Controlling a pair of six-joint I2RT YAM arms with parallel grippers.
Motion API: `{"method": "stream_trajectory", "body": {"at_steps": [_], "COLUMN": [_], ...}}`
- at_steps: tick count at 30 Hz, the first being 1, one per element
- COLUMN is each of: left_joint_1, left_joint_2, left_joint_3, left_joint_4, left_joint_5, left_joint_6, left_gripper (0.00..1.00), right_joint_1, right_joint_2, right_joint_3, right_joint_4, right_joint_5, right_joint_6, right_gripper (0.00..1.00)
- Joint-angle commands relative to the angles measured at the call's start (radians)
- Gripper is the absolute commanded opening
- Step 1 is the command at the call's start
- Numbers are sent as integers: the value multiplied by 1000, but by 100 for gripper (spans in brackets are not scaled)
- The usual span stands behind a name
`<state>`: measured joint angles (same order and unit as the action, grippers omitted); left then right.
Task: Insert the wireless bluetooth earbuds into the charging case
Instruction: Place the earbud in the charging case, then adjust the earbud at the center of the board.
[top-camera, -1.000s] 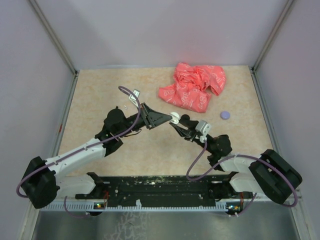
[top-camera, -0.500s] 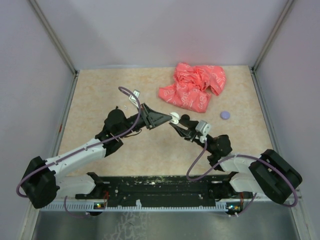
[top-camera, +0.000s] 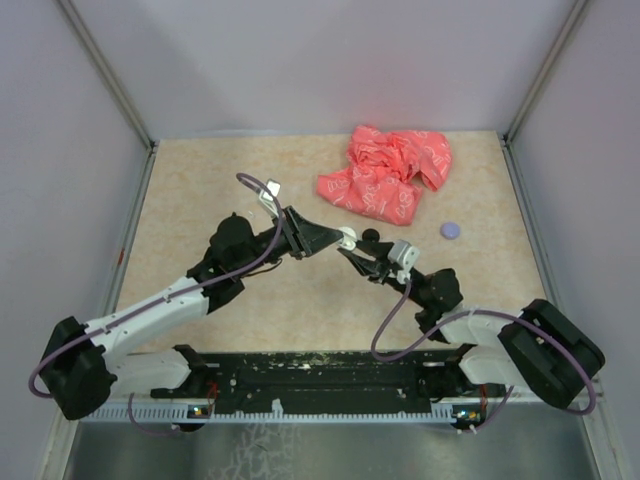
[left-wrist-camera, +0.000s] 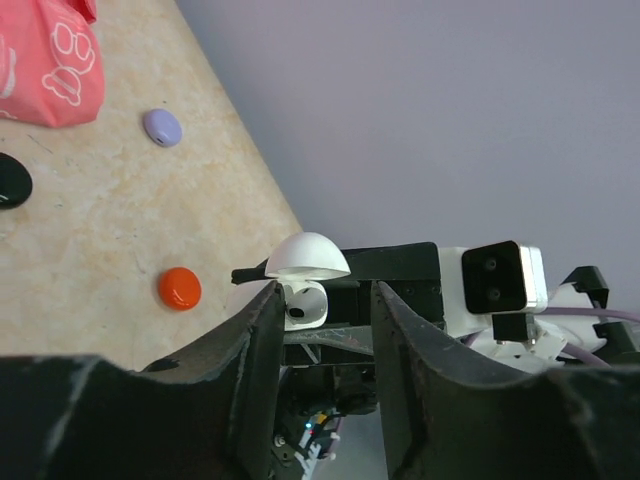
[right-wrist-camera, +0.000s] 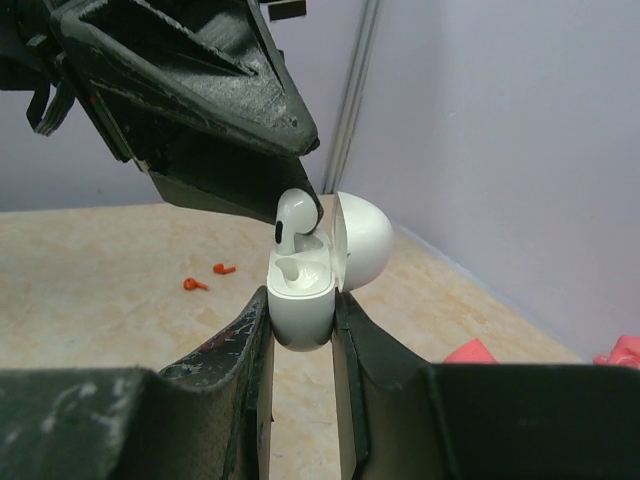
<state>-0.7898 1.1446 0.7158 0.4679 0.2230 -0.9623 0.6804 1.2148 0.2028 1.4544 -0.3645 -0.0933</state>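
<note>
Okay, left end effector is hovering mid-bench, jaws apart, one tip touching a white earbud that is sitting stem-down in the open charging case. Right end effector is clamping the case's body, holding it above the bench. Further right, a pink crumpled bag and purple disc are lying on it, near each other.

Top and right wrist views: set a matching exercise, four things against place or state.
1 charging case
2 white earbud
3 purple disc
4 red bag

A crumpled at the table's far side
B lid open, clamped in the right pincer
C on the table near the bag's right end
D at the left pincer's tip, stem entering the case

Pairs: 1-B; 2-D; 3-C; 4-A
</note>
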Motion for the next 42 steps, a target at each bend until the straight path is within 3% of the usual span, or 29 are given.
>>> {"method": "stream_trajectory", "body": {"at_steps": [1, 12, 24, 31, 42], "left_joint_1": [-2, 0, 20, 155, 355], "left_joint_2": [-12, -57, -80, 39, 285], "left_joint_3": [40, 84, 173, 188, 199], "left_joint_4": [-123, -233, -548, -606, -502], "left_joint_5": [-40, -110, -425, -484, -553], "left_joint_6": [97, 223, 465, 527, 545], "left_gripper": [49, 60, 74, 76, 73], "right_joint_1": [7, 8, 4, 2, 2], "right_joint_2": [-51, -62, -168, -183, -116], "right_joint_3": [-2, -22, -96, -130, -167], "right_joint_4": [121, 120, -100, -134, -56], "right_joint_5": [-14, 6, 109, 130, 145], "right_joint_6": [20, 42, -14, -38, -31], "right_gripper": [0, 0, 0, 0, 0]}}
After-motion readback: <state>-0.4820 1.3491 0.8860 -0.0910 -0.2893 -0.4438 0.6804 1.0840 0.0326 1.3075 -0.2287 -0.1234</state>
